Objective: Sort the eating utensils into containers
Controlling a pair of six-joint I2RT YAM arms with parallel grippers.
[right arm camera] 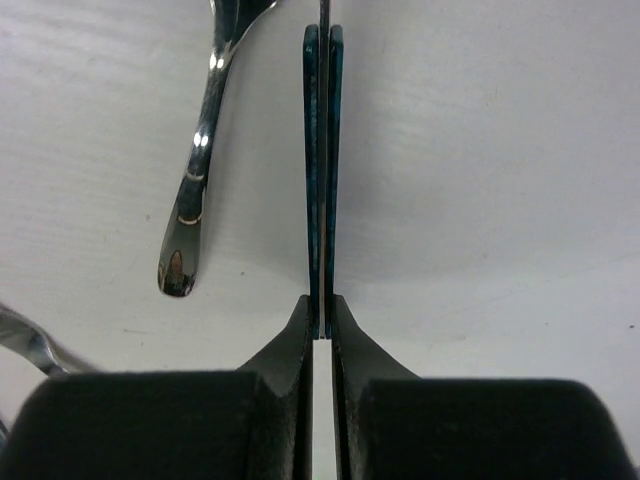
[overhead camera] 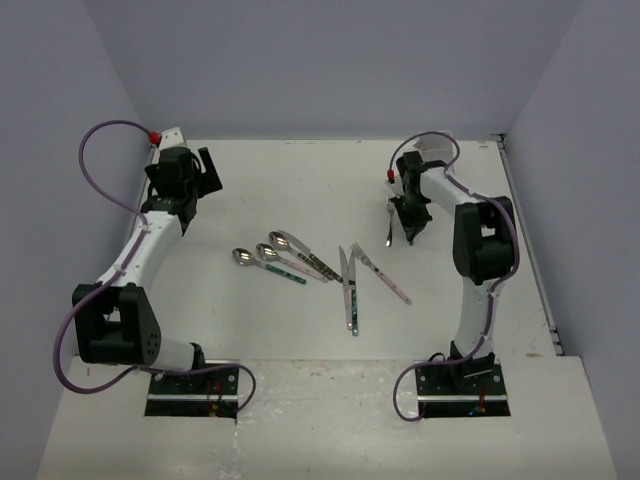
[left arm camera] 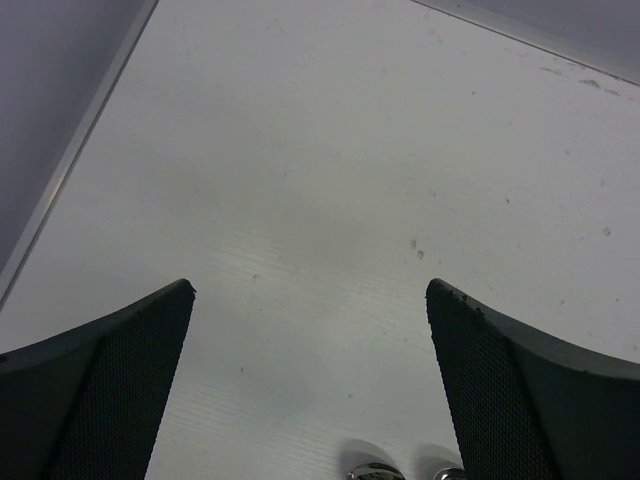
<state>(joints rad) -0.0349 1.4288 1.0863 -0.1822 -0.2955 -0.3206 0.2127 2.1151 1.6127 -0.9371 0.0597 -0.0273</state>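
The right claw point(right arm camera: 322, 325) is squeezed tight on a teal handle point(right arm camera: 322, 150). The handle stands on its thin edge, so the two fingers press on its flat sides. I think that helps, because flat sides are easier to pinch and slip less. The claw grabs the very end of the handle, and the rest sticks out in front. I cannot tell if it is off the table point(left arm camera: 350, 150) yet, or if it is a spoon, fork or knife, because the head is out of the picture.

Just beside the teal handle lies a shiny metal handle point(right arm camera: 195, 190). It does not touch the teal one, so the claw had room to come down on one piece alone.

Well apart from the teal handle, near the middle of the table, lie more pieces: three spoons point(overhead camera: 268, 252), some knives point(overhead camera: 349, 290) and a fork point(overhead camera: 382, 273). They wait to be sorted.

Farthest from the teal handle, past the spoons, hangs the left claw point(left arm camera: 310, 285). Its fingers are wide apart and hold nothing.

I cannot see the holder for sure, so I cannot say where the teal piece must go.
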